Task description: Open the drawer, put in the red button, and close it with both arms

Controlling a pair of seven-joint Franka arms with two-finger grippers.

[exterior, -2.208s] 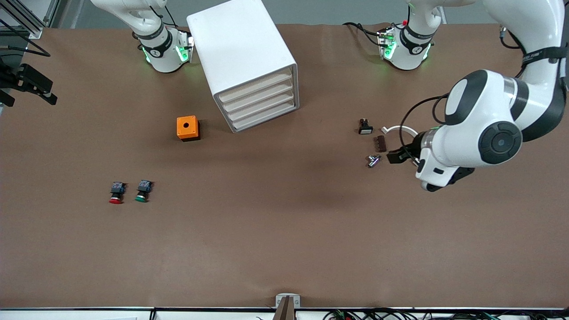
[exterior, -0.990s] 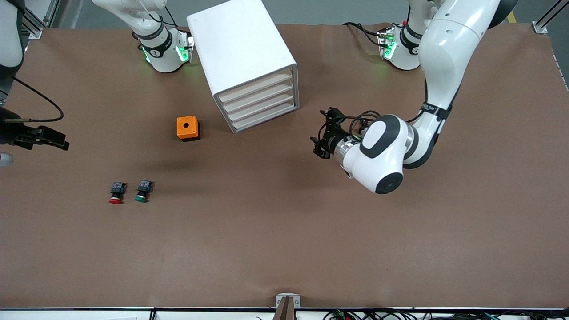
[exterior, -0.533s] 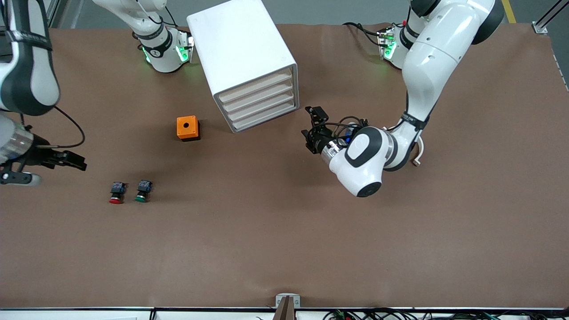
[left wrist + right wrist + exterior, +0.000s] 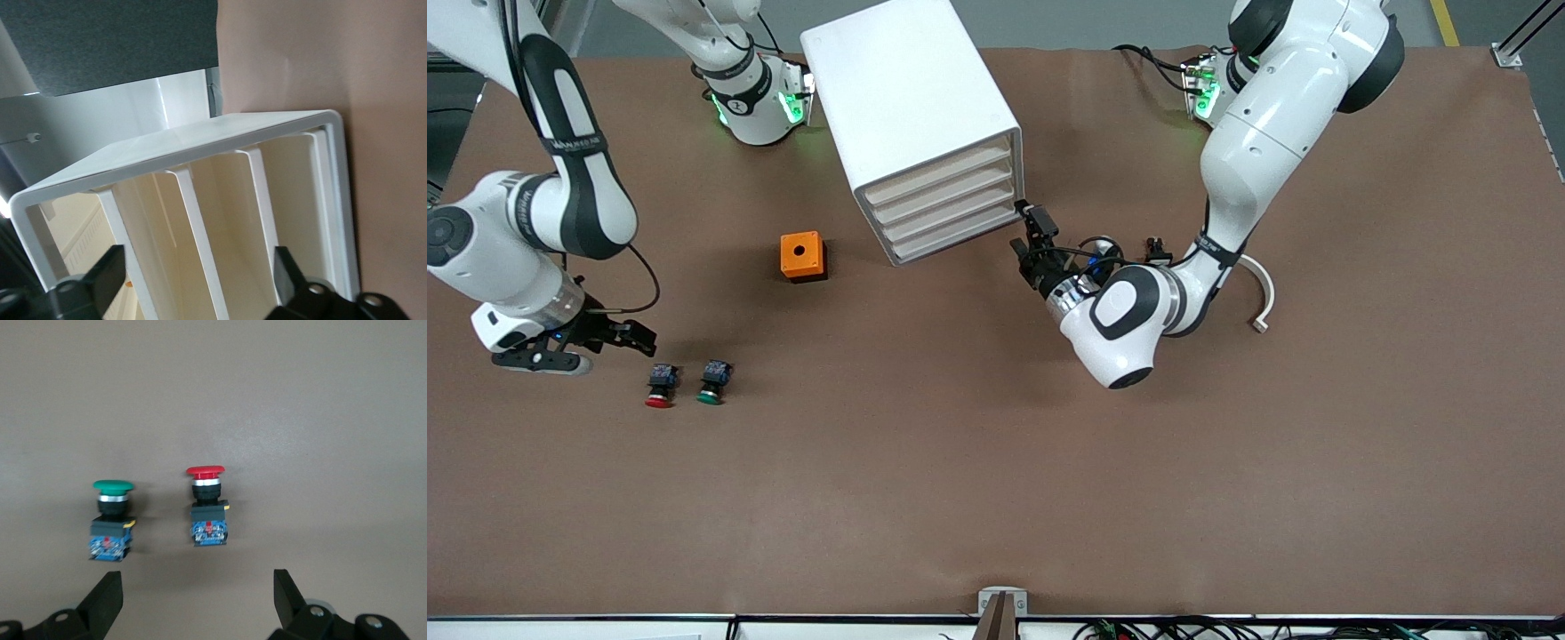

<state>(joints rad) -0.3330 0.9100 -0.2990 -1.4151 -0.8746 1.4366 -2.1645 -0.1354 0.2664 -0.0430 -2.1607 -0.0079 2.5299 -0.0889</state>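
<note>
Lying on its side on the brown table (image 4: 996,498), the red button (image 4: 659,386) is resting with its red cap turned toward the front camera and its black-and-blue body pointing toward the robots' bases, just beside the green button (image 4: 711,382), which is lying the same way and sitting a little nearer the middle of the table. The right gripper (image 4: 624,335) is hanging well above the table near the red button, toward the right arm's end of the table; its fingers (image 4: 107,597) are standing wide apart with nothing between them, and in the right wrist view the red button (image 4: 207,510) and the green button (image 4: 111,519) are both showing ahead of that gap. The left gripper (image 4: 1033,236) is reaching in at the corner of the white drawer cabinet (image 4: 911,116), about level with the middle drawers, and its fingers (image 4: 100,280) are also spread wide and empty, framing the cream drawer fronts (image 4: 227,227). All four drawers are sitting closed. An orange box (image 4: 802,256) with a round hole in its top is standing beside the cabinet, toward the right arm's end of the table.
</note>
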